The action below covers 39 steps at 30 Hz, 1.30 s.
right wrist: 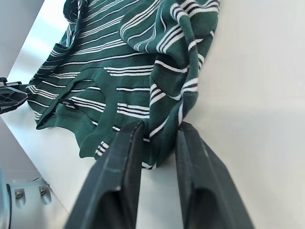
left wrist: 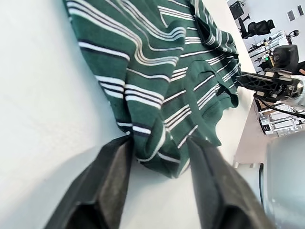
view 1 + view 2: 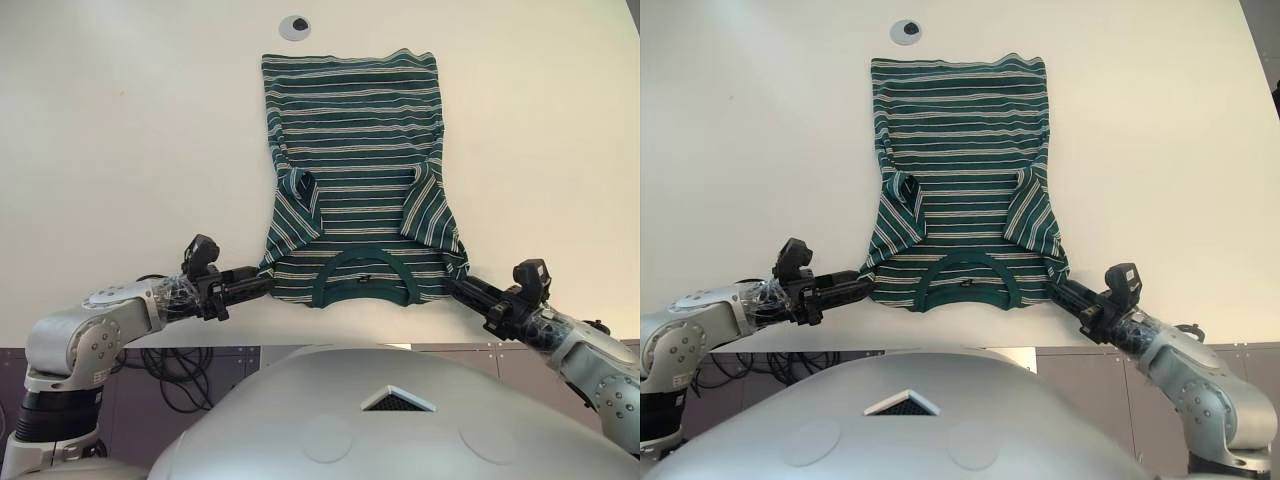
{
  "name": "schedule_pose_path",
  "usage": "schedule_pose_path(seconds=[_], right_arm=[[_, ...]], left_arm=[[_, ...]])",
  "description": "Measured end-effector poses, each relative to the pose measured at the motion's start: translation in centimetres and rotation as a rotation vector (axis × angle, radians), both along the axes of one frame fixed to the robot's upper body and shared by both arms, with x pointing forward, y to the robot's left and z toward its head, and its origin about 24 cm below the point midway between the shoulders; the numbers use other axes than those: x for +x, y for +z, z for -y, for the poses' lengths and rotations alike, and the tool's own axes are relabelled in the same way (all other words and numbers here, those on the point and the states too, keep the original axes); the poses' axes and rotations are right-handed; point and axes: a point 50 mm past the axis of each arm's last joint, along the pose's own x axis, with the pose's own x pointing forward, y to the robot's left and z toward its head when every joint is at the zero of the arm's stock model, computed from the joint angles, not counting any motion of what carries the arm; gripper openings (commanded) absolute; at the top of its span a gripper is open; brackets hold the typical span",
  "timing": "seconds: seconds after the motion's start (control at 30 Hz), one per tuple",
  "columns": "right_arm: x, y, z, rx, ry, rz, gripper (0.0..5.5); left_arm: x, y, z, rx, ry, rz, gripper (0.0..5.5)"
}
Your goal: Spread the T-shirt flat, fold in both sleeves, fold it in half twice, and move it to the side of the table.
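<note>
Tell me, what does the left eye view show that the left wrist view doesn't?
Left eye view: the whole green white-striped T-shirt laid out, sleeves folded in, and a small round grey disc beyond its hem. Left wrist view: the left gripper's black fingers up close, pinching a shoulder corner. Both: the shirt, the white table and the right gripper at the opposite shoulder.

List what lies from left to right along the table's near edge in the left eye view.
First the left gripper, then the T-shirt, then the right gripper.
</note>
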Motion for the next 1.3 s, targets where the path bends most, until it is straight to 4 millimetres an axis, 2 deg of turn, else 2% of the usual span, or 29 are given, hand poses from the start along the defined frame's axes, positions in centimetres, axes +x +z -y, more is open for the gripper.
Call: schedule_pose_path(seconds=[0.1,0.3,0.47,0.6,0.9,0.97,1.03,1.13,1.23,1.3], right_arm=[[0.1,-0.2,-0.1,0.0,-0.003,-0.001,0.0],[0.1,-0.3,0.0,-0.027,0.004,0.013,0.0],[0.0,0.0,-0.2,0.018,0.012,0.001,0.0],[-0.4,1.0,-0.6,0.085,0.036,-0.001,0.0],[-3.1,2.2,-1.8,0.173,0.125,-0.1,0.0],[-3.1,2.7,-1.9,0.213,0.132,-0.101,0.0],[-2.5,3.2,-1.7,0.24,0.15,-0.087,0.0],[-0.2,4.4,-1.2,0.27,0.189,-0.006,0.0],[2.7,5.5,-0.4,0.282,0.223,0.07,0.0],[5.3,6.6,0.3,0.25,0.27,0.115,0.0]], left_arm=[[0.0,-0.3,0.0,0.014,0.002,-0.009,0.85],[0.0,-0.5,0.2,0.015,-0.019,-0.003,0.03],[0.2,-0.3,-0.2,0.024,-0.05,-0.026,0.03],[-0.1,0.6,-1.0,0.025,-0.109,-0.071,0.03],[-0.8,2.7,-2.3,0.037,-0.271,-0.139,0.03],[-0.7,3.2,-2.4,0.024,-0.31,-0.15,0.03],[-0.4,3.8,-2.7,0.025,-0.343,-0.152,0.03],[1.1,4.8,-2.8,0.01,-0.379,-0.122,0.03],[4.0,6.1,-2.5,-0.004,-0.431,-0.054,0.03],[6.7,7.3,-2.3,-0.003,-0.437,0.018,0.03]])
